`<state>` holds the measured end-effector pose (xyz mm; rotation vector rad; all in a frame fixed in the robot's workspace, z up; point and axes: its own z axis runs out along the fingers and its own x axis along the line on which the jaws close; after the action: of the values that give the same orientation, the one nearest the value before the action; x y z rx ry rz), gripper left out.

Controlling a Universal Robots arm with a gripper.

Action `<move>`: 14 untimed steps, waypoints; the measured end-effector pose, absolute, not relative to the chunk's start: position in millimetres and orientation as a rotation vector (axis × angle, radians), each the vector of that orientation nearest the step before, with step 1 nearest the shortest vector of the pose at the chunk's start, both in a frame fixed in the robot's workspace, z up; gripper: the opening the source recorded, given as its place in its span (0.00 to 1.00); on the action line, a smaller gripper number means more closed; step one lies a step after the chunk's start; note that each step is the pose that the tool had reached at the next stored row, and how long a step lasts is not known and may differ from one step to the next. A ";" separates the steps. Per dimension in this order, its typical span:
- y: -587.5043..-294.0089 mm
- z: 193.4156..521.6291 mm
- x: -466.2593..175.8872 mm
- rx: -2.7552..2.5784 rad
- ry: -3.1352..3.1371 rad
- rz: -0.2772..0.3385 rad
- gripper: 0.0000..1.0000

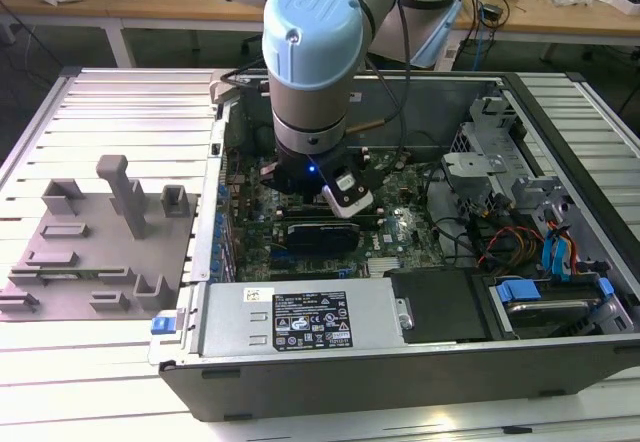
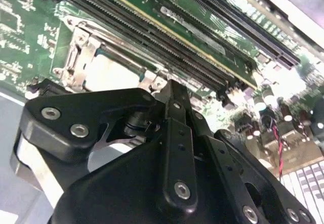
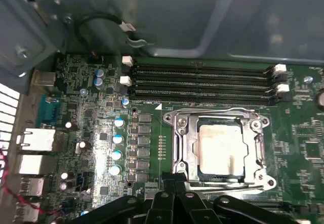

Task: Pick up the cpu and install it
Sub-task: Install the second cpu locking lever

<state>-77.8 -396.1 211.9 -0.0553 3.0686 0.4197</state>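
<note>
Inside the open case (image 1: 420, 362), lying on a slatted metal table (image 1: 130, 92), the cpu (image 3: 220, 145) is sitting in its socket (image 3: 185, 148). Above it the gripper (image 3: 174, 183) is hovering, fingers pressed together and holding nothing; wooden benches (image 1: 560, 17) are standing behind.

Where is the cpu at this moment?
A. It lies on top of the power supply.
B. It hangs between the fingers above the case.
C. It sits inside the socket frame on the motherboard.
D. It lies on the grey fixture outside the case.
C: in the first wrist view the silvery cpu lies inside the metal socket frame on the motherboard, just beyond the gripper.
</note>
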 end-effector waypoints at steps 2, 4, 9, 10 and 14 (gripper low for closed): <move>-396.1 217.8 -77.6 -0.056 3.070 0.412 0.11; -396.0 221.8 -77.7 -0.056 3.074 0.381 0.11; -395.9 221.8 -75.7 -0.056 3.078 0.348 0.11; -395.9 221.8 -74.4 -0.056 3.079 0.346 0.11; -395.9 221.8 -65.1 -0.054 3.080 0.333 0.11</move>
<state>-65.1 -395.9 221.8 -0.0542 3.0803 0.3330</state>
